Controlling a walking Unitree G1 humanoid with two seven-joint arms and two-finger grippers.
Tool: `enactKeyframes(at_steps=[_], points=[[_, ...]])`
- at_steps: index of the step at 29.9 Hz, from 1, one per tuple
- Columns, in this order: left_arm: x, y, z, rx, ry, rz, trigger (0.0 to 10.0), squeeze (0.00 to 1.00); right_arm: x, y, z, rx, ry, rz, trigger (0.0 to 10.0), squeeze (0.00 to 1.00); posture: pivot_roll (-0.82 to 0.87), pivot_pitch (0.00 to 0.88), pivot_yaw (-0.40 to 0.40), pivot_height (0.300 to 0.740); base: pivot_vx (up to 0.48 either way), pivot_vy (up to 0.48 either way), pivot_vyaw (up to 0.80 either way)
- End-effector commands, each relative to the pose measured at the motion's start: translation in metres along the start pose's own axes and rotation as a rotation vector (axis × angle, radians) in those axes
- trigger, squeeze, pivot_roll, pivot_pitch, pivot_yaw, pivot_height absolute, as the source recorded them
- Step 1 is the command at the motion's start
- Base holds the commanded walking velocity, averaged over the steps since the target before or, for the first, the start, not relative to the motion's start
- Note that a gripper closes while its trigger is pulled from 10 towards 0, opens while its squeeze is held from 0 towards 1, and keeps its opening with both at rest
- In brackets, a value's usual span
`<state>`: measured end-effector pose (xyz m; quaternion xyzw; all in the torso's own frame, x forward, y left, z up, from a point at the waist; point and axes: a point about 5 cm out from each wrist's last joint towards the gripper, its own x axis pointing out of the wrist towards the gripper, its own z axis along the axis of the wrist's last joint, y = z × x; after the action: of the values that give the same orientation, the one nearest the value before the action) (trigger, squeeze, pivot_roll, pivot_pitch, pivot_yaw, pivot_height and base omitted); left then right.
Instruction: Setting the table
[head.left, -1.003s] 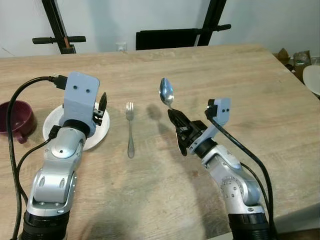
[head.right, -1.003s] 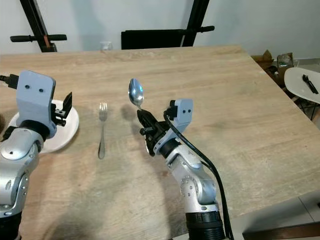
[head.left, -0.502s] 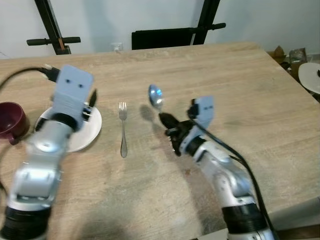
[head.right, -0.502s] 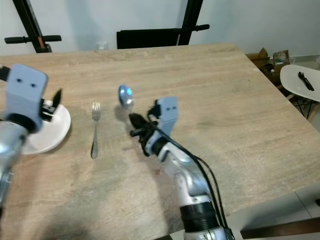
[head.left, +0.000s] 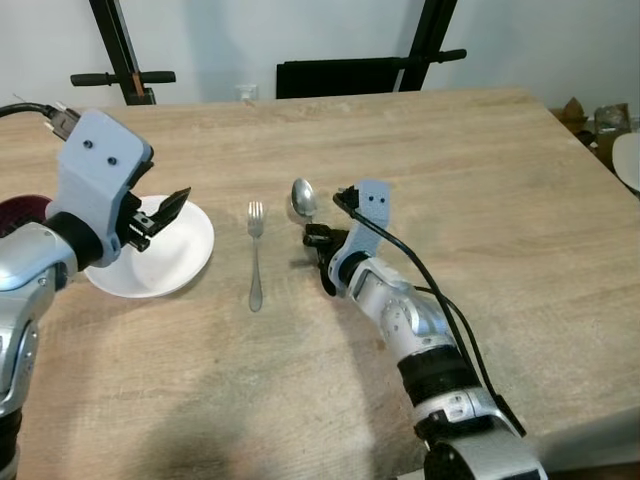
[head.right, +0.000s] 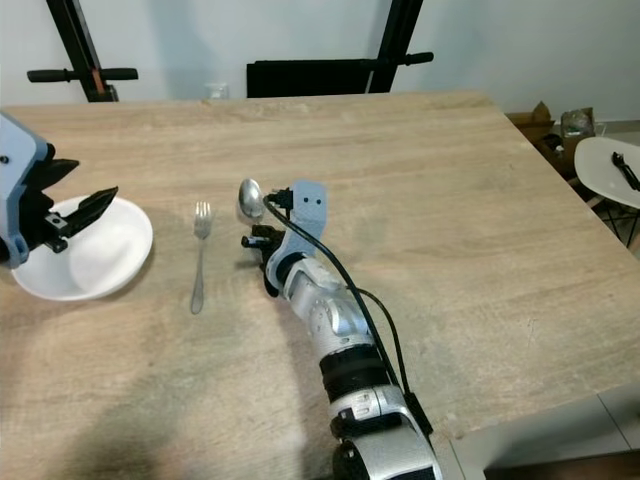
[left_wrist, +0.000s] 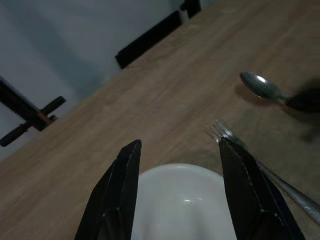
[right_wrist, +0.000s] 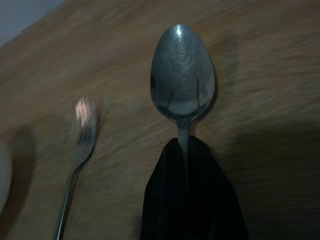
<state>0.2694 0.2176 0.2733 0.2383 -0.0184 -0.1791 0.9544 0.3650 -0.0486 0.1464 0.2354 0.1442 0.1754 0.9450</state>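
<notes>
- Two pieces of cutlery and one dish make up the setting so far on the pale wooden table, so it looks partly laid.
- Far left, at the table's edge, sits a dark red mug, mostly hidden behind the left arm; whether it belongs to the setting I cannot tell.
- Next comes the round white ceramic plate, lying flat on the wood and apparently already placed.
- The left gripper hovers over the plate's near-left part with its two black fingers spread wide and nothing between them.
- Just to the right of the plate lies the slim silver metal fork, tines pointing away from the robot, handle toward it, flat on the table and apart from the plate.
- Right of the fork is the shiny silver metal spoon, its bowl pointing away from the robot and roughly level with the fork's tines.
- The right gripper is closed narrowly on the spoon's handle, low over the wood; whether the spoon already rests on the table or hangs just above it I cannot tell.
- By my reading, what is left is to set the spoon down beside the fork and let go; no knife or glass is laid yet.
- Beyond the far edge stand a black chair back and black stand legs.
</notes>
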Motion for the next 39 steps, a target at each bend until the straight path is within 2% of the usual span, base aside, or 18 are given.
enactKeyframes(at_steps=[1, 4, 6, 8, 11, 16, 23, 26, 28, 31, 32, 35, 39], points=[[-0.007, -0.004, -0.003, -0.007, 0.019, -0.063, 10.0, 0.0, 0.009, 0.037, -0.011, 0.117, 0.026, 0.066, 10.0, 0.0, 0.09, 0.106, -0.006, 0.74, 0.0, 0.0, 0.0], [-0.012, -0.005, -0.008, -0.011, 0.045, -0.111, 10.0, 0.0, 0.011, 0.044, -0.013, 0.168, 0.034, 0.077, 10.0, 0.0, 0.09, 0.108, -0.01, 0.74, 0.0, 0.0, 0.0], [-0.019, -0.005, -0.016, -0.034, 0.08, -0.171, 10.0, 0.0, 0.014, 0.056, -0.016, 0.197, 0.049, 0.105, 10.0, 0.0, 0.09, 0.108, -0.01, 0.74, 0.0, 0.0, 0.0], [-0.024, -0.007, -0.021, -0.023, 0.109, -0.202, 10.0, 0.0, 0.015, 0.065, -0.019, 0.218, 0.069, 0.135, 10.0, 0.0, 0.1, 0.105, -0.01, 0.74, 0.0, 0.0, 0.0], [-0.026, -0.01, -0.026, -0.019, 0.128, -0.214, 10.0, 0.0, 0.015, 0.072, -0.023, 0.249, 0.089, 0.159, 10.0, 0.0, 0.1, 0.105, -0.01, 0.74, 0.0, 0.0, 0.0], [-0.025, -0.018, -0.033, -0.01, 0.152, -0.211, 10.0, 0.0, 0.015, 0.089, -0.032, 0.28, 0.135, 0.209, 10.0, 0.0, 0.1, 0.096, -0.019, 0.74, 0.0, 0.0, 0.0], [-0.02, -0.03, -0.031, -0.034, 0.123, -0.22, 10.0, 0.0, 0.02, 0.095, -0.042, 0.299, 0.149, 0.193, 10.0, 0.0, 0.12, 0.086, -0.029, 0.74, 0.0, 0.0, 0.0], [-0.016, -0.035, -0.031, -0.04, 0.116, -0.224, 10.0, 0.0, 0.021, 0.107, -0.047, 0.167, 0.167, 0.29, 10.0, 0.0, 0.13, 0.087, -0.032, 0.74, 0.0, 0.0, 0.0], [-0.015, -0.037, -0.032, -0.041, 0.114, -0.222, 10.0, 0.0, 0.02, 0.111, -0.051, 0.125, 0.191, 0.328, 10.0, 0.0, 0.13, 0.087, -0.032, 0.74, 0.0, 0.0, 0.0], [-0.013, -0.039, -0.032, -0.044, 0.11, -0.218, 10.0, 0.0, 0.016, 0.115, -0.06, -0.039, 0.202, 0.38, 10.0, 0.0, 0.14, 0.09, -0.037, 0.74, 0.0, 0.0, 0.0], [-0.013, -0.039, -0.032, -0.044, 0.11, -0.218, 10.0, 0.0, 0.016, 0.115, -0.06, -0.039, 0.202, 0.38, 10.0, 0.0, 0.14, 0.09, -0.037, 0.74, 0.0, 0.0, 0.0], [-0.012, -0.039, -0.033, -0.047, 0.112, -0.211, 10.0, 0.0, 0.015, 0.113, -0.067, -0.114, 0.201, 0.367, 10.0, 0.0, 0.13, 0.093, -0.038, 0.74, 0.0, 0.0, 0.0], [-0.011, -0.041, -0.035, -0.051, 0.118, -0.204, 10.0, 0.0, 0.015, 0.113, -0.071, -0.139, 0.197, 0.357, 10.0, 0.0, 0.13, 0.098, -0.033, 0.74, 0.0, 0.0, 0.0]])
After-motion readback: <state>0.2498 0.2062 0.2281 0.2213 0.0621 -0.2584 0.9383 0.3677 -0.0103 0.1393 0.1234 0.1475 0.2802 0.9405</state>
